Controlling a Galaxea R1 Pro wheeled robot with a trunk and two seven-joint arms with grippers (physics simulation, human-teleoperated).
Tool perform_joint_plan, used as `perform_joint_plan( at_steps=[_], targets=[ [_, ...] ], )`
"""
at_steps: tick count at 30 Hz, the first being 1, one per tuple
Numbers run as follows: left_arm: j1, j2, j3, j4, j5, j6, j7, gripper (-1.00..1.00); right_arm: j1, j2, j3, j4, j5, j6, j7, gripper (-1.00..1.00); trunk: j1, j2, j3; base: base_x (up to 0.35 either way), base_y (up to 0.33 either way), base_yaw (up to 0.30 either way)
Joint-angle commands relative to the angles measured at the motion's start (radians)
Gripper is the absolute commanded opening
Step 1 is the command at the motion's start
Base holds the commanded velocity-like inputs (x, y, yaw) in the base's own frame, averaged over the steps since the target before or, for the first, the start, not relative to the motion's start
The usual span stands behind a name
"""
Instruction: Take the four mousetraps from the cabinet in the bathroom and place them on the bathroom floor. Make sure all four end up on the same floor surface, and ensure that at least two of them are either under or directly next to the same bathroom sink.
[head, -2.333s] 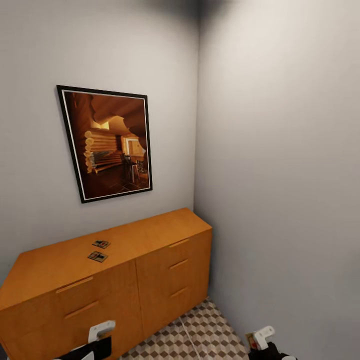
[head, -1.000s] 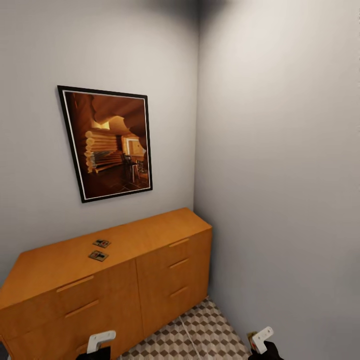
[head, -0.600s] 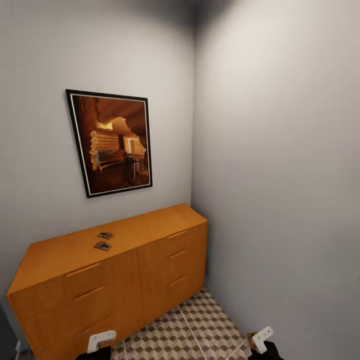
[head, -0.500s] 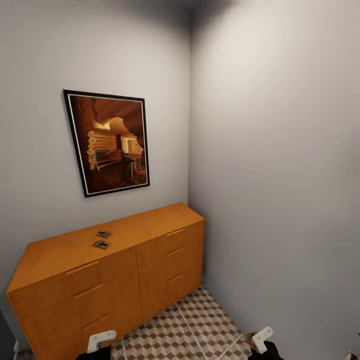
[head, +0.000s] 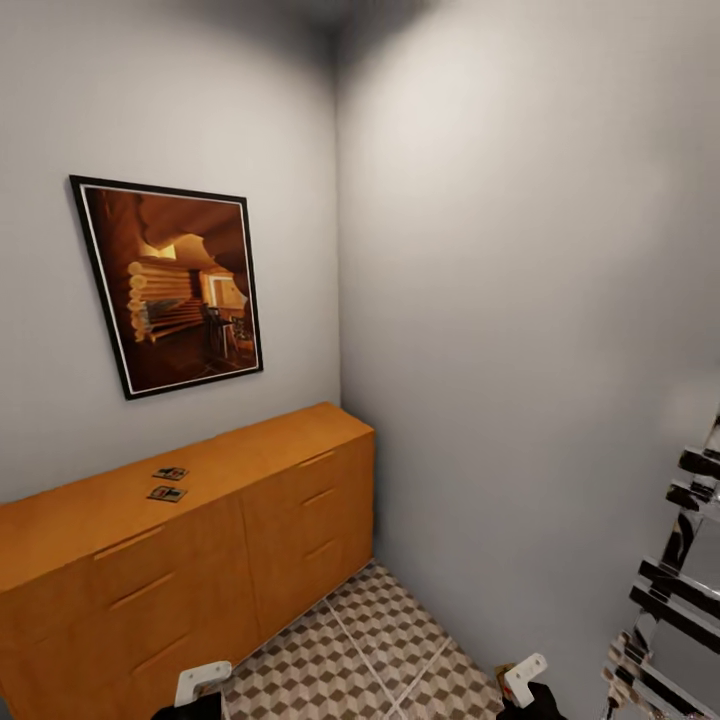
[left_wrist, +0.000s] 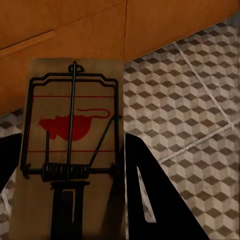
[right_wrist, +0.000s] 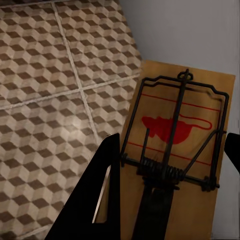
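The view has been swung to the right since the earlier frames — the cabinet (head: 190, 540) now sits further left and a chrome rack (head: 665, 590) has come in at the right edge. Two mousetraps (head: 168, 484) lie on the cabinet top. The left gripper (left_wrist: 70, 200) is closed on a mousetrap (left_wrist: 70, 130), the right gripper (right_wrist: 172, 200) on another mousetrap (right_wrist: 180, 130) — both above the bathroom floor (head: 370, 650)

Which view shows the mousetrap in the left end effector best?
The left wrist view: the trap sits close up between the end effector's dark fingers, its wire and red mouse mark plain. The head view catches just the left end effector, not its trap.
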Motion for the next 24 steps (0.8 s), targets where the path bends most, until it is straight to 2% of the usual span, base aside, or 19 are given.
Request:
perform_joint_plan(
  at_steps=[1, 6, 11, 18, 19, 21, 22, 24],
  targets=[
    [-0.001, 0.000, -0.005, 0.002, -0.003, -0.004, 0.005, -1.00, -0.001, 0.000, 0.004, 0.004, -0.010, -0.006, 0.010, -1.00, 0.000, -0.001, 0.000, -0.002, 0.001, -0.277],
    [-0.001, 0.000, -0.005, 0.002, -0.002, -0.012, 0.005, -1.00, -0.001, 0.000, 0.004, 0.004, -0.010, -0.006, 0.010, -1.00, 0.000, -0.001, 0.000, -0.001, 0.001, -0.277],
    [-0.001, -0.001, -0.005, 0.002, -0.005, -0.057, 0.014, -1.00, -0.001, 0.000, 0.004, 0.004, -0.011, -0.007, 0.010, -1.00, 0.000, -0.001, 0.000, 0.000, 0.000, -0.277],
    [-0.001, 0.003, 0.000, 0.002, -0.003, -0.066, 0.018, -1.00, -0.001, -0.001, -0.005, 0.004, -0.022, -0.008, 0.009, -1.00, 0.000, -0.001, 0.000, 0.000, 0.000, -0.277],
    [-0.001, 0.006, 0.000, 0.002, -0.003, -0.065, 0.018, -1.00, -0.001, -0.001, -0.041, 0.004, -0.082, -0.007, 0.009, -1.00, 0.000, -0.001, 0.000, 0.000, 0.000, -0.278],
    [-0.001, 0.006, 0.000, 0.002, -0.002, -0.065, 0.019, -1.00, -0.001, -0.001, -0.063, 0.004, -0.147, -0.006, 0.008, -1.00, 0.000, -0.001, 0.000, 0.000, 0.000, -0.277],
    [-0.001, 0.005, 0.000, 0.002, -0.002, -0.065, 0.019, -1.00, -0.001, -0.001, -0.069, 0.004, -0.170, -0.005, 0.008, -1.00, 0.000, -0.001, 0.000, 0.000, 0.000, -0.271],
    [-0.001, 0.003, 0.000, 0.002, -0.002, -0.065, 0.018, -1.00, -0.001, -0.001, -0.074, 0.004, -0.189, -0.005, 0.008, -1.00, 0.000, -0.001, 0.000, 0.000, 0.000, -0.268]
  ],
)
